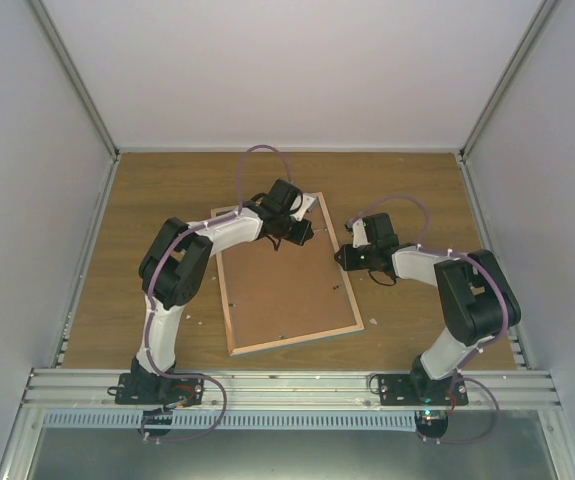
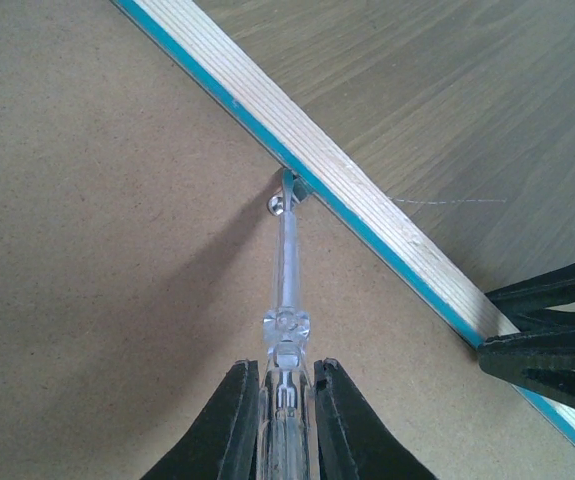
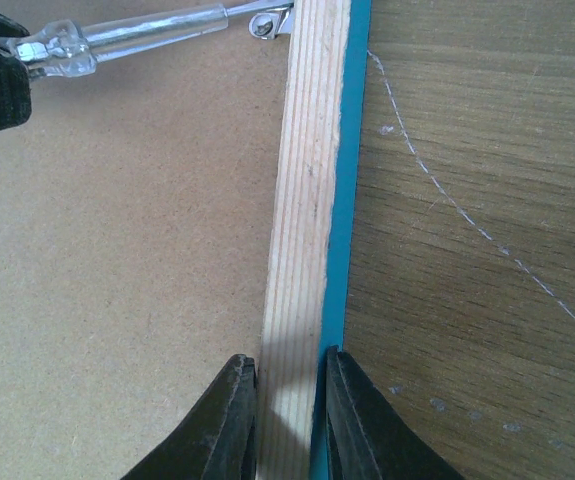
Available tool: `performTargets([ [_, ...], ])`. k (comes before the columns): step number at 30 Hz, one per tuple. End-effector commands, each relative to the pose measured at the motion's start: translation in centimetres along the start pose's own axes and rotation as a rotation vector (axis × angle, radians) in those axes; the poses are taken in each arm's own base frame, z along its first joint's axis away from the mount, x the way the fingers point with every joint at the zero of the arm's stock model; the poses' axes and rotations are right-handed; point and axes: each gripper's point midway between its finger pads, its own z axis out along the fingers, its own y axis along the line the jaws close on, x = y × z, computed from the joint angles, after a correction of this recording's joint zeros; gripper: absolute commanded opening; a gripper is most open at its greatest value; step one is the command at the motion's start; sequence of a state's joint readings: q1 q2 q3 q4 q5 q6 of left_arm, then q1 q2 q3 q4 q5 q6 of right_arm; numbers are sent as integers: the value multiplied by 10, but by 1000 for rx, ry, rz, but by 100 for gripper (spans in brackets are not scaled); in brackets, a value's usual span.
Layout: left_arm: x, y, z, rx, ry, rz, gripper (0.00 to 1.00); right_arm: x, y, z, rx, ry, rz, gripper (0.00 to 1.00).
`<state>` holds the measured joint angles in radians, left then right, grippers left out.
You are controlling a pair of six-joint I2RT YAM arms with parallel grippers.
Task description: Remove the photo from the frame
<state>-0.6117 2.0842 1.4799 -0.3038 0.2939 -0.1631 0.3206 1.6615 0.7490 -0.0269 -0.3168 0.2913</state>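
The frame (image 1: 297, 343) lies face-down mid-table, with the photo hidden beneath its stiff fibreboard back. My left gripper (image 2: 285, 375) clenches a clear tool (image 2: 287, 270) at the right-rim tab (image 2: 280, 203). My right gripper (image 3: 289, 370) pinches that rim. The paper is likely thin and creasable, so I'd take its edges.

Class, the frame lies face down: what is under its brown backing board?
Nothing under it shows. The board fills the frame, so any photo is hidden. On top, a metal tab meets the clear tool in the left gripper.
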Motion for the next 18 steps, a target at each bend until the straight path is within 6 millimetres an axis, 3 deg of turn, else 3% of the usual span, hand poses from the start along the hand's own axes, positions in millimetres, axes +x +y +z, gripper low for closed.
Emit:
performTargets([
  [1,12,-5,4,34,65,13,0,14,6,4,-17,57,-54,1],
  [8,31,-16,-1,79,131,12,0,8,6,2,-7,44,-60,1],
  [18,48,-9,-1,41,211,-13,0,1,7,-1,-3,29,-68,1],
])
